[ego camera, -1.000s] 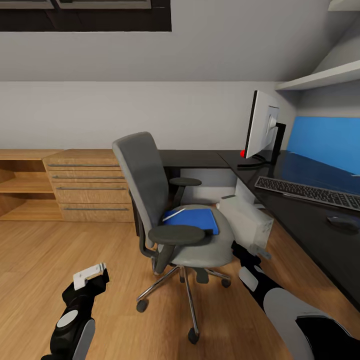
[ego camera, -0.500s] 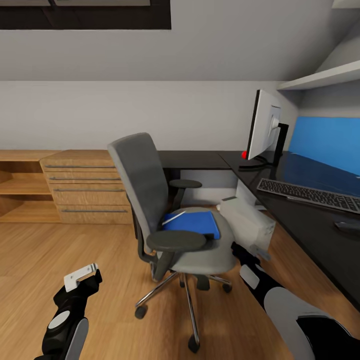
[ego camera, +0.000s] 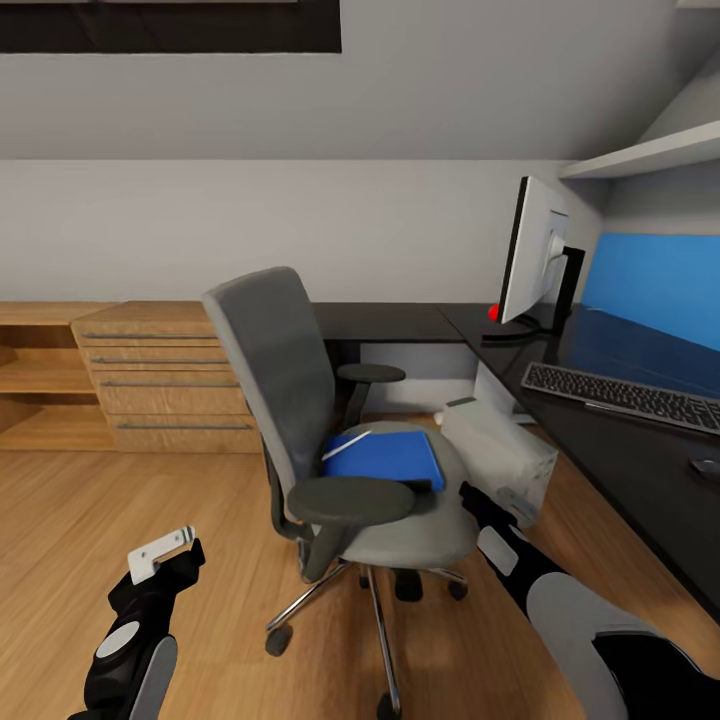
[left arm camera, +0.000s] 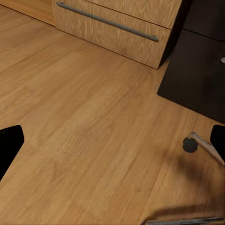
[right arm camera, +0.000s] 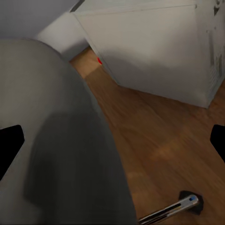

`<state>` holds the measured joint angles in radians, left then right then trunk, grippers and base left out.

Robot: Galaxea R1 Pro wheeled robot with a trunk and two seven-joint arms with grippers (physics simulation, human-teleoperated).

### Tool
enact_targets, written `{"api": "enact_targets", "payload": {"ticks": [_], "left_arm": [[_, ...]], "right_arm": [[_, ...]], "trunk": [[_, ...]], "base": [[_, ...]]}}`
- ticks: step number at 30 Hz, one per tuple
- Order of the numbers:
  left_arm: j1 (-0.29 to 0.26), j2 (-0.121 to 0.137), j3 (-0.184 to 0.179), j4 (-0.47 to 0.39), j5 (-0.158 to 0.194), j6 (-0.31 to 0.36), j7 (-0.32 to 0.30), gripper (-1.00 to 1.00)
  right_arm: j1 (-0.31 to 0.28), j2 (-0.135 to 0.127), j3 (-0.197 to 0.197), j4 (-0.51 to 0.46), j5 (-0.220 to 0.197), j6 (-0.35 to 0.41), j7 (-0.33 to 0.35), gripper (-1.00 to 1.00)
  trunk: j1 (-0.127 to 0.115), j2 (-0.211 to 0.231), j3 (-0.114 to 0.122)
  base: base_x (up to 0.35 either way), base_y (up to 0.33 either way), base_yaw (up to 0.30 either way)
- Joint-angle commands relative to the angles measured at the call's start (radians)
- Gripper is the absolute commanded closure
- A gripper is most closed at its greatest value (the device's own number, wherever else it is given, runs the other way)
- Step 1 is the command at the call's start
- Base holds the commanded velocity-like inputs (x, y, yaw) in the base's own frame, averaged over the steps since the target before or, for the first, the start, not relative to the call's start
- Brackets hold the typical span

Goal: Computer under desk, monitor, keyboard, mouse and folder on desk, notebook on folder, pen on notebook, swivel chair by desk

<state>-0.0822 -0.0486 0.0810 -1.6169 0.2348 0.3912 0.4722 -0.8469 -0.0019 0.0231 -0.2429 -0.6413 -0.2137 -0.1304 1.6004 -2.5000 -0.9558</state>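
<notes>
The grey swivel chair (ego camera: 320,430) stands on the wood floor (ego camera: 70,530) in the middle of the room. Its tall back faces the low wood drawers (ego camera: 160,375). Its seat points toward the black counter (ego camera: 620,450), and the chair is near the counter but not touching it.

The blue folder (ego camera: 385,456) lies flat on the chair seat, between the two black armrests. A thin white strip shows on the folder's top edge, and it is too small to tell what it is.

The light grey computer (ego camera: 497,455) sits tilted on the floor, between the chair and the counter. In the right wrist view, a small red thing (right arm camera: 99,60) shows on the floor behind its lower edge, and the grey chair seat (right arm camera: 56,140) is close by.

The monitor (ego camera: 532,255) stands upright on the counter in the corner. A small red thing (ego camera: 494,312) shows next to its stand. The keyboard (ego camera: 625,396) lies flat on the counter, closer than the monitor. The mouse (ego camera: 706,466) sits on the counter near the keyboard, at the edge of the picture.

The left claw (ego camera: 165,552) hangs low over the floor, well apart from the chair. It is wide open and holds nothing.

The right claw (right arm camera: 112,140) is down beside the chair seat. Its two fingers are far apart, and it holds nothing.
</notes>
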Motion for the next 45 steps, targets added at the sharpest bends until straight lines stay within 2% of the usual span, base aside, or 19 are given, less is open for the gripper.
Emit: {"api": "enact_targets", "payload": {"ticks": [1, 12, 18, 45], "left_arm": [[-0.001, 0.000, 0.000, -0.001, 0.009, 0.003, 0.005, -1.00], [-0.001, 0.000, 0.000, -0.001, 0.008, 0.004, 0.005, -1.00], [-0.001, 0.000, 0.000, -0.001, 0.009, 0.005, 0.005, -1.00], [-0.001, -0.001, -0.001, 0.000, 0.009, 0.006, 0.005, -1.00]], "right_arm": [[0.000, 0.000, 0.004, 0.036, -0.014, -0.003, -0.004, -1.00], [0.000, 0.002, 0.005, 0.038, -0.014, -0.002, -0.005, -1.00], [0.000, 0.026, 0.004, 0.038, -0.012, -0.003, -0.005, -1.00], [0.000, 0.026, 0.003, 0.037, -0.012, -0.003, -0.003, -1.00]], "trunk": [[0.000, 0.000, -0.001], [0.000, 0.000, -0.001], [0.000, 0.000, -0.001], [0.000, 0.000, -0.001]], "base": [[0.055, 0.000, 0.000], [0.098, 0.000, 0.000], [0.002, 0.000, 0.031], [0.000, 0.000, 0.274]]}}
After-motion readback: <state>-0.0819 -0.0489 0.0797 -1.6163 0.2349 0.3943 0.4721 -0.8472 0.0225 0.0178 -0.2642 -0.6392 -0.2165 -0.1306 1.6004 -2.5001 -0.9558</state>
